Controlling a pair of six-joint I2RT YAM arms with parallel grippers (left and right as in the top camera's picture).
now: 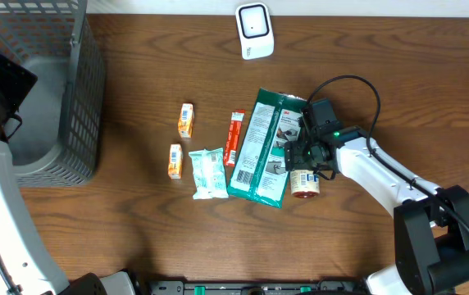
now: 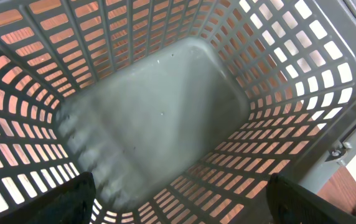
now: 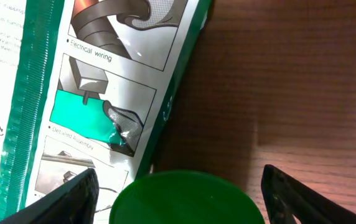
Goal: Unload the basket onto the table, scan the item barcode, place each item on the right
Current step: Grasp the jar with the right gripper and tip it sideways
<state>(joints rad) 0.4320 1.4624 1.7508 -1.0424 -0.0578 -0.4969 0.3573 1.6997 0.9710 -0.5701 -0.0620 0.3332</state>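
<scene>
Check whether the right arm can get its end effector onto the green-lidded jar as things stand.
Probably yes: the right end effector is open around the jar's lid, nothing between them. The green package lies close beside it.
</scene>
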